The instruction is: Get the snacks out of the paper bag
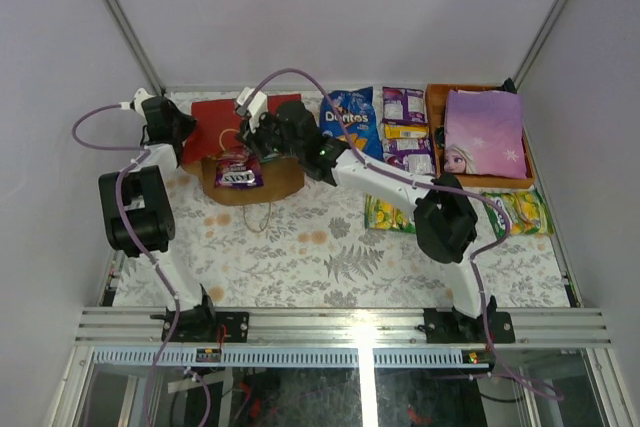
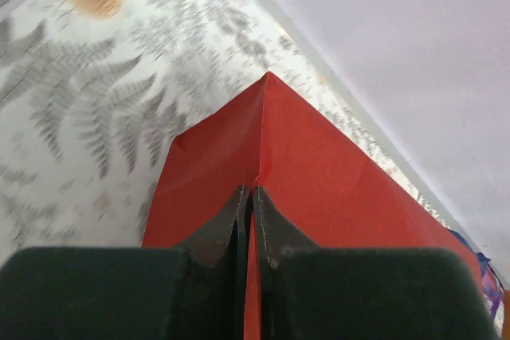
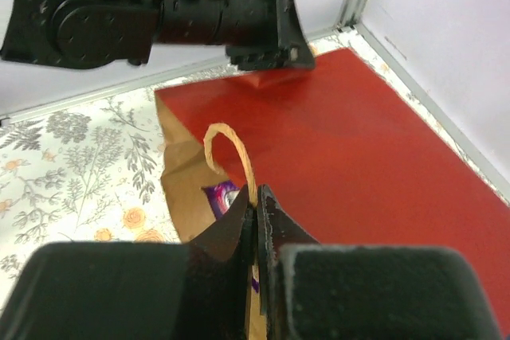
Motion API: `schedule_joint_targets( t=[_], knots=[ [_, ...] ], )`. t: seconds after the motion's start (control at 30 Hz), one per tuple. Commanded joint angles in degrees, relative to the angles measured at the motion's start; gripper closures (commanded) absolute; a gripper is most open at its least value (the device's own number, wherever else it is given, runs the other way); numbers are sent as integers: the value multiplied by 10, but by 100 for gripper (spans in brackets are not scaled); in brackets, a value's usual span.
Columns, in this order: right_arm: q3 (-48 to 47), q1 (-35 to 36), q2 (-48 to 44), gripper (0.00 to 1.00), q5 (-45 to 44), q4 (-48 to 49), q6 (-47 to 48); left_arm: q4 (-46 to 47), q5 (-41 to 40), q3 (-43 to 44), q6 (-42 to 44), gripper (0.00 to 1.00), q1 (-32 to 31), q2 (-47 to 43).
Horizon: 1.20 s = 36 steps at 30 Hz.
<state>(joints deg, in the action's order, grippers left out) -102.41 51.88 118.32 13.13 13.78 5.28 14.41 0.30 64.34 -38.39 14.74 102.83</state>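
Observation:
The red paper bag (image 1: 222, 115) lies on its side at the back left, its brown mouth facing the near edge. A purple snack packet (image 1: 238, 176) shows inside the mouth, also seen in the right wrist view (image 3: 220, 197). My left gripper (image 2: 253, 194) is shut on a raised fold of the bag's red wall (image 2: 319, 165), at the bag's left side (image 1: 190, 134). My right gripper (image 3: 255, 197) is shut on the bag's tan cord handle (image 3: 227, 137) and the rim under it, above the mouth (image 1: 256, 142).
A blue Doritos bag (image 1: 352, 121), two purple packs (image 1: 405, 107), a yellow-green pack (image 1: 388, 214) and a yellow pack (image 1: 520, 212) lie on the table to the right. An orange tray (image 1: 434, 112) holding a lilac princess item (image 1: 485, 132) stands at the back right.

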Motion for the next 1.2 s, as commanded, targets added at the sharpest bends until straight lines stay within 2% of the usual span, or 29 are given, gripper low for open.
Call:
schedule_joint_targets(
  t=[0.0,0.23,0.3,0.4,0.43,0.47,0.53,0.63,0.8,0.93,1.03,1.17],
  knots=[
    [-54,11,28,100,-77,-17,-7,7,89,121,28,97,6,73],
    [-122,11,80,100,-132,-38,-11,-104,205,362,35,100,4,224],
    [-141,12,94,94,-141,-43,-9,-118,224,389,36,96,4,234],
    [-165,11,112,90,-172,-47,0,-143,213,383,58,80,4,195],
    [-172,11,117,91,-178,-48,4,-152,197,371,67,67,5,174],
    [-180,10,121,91,-181,-51,13,-164,174,358,76,50,7,146],
    [-195,8,130,93,-181,-56,23,-192,118,320,86,35,9,78],
    [-208,4,135,98,-176,-61,30,-193,60,210,63,29,11,-53],
    [-202,-3,129,94,-156,-58,31,-82,87,-79,-45,27,11,-278],
    [-178,-4,112,90,-139,-66,50,-47,82,-269,-157,30,3,-425],
    [-152,-7,98,89,-143,-45,46,-59,68,-366,-173,32,-30,-518],
    [-146,-9,94,89,-136,-36,25,-76,40,-438,-192,32,-74,-602]
  ],
)
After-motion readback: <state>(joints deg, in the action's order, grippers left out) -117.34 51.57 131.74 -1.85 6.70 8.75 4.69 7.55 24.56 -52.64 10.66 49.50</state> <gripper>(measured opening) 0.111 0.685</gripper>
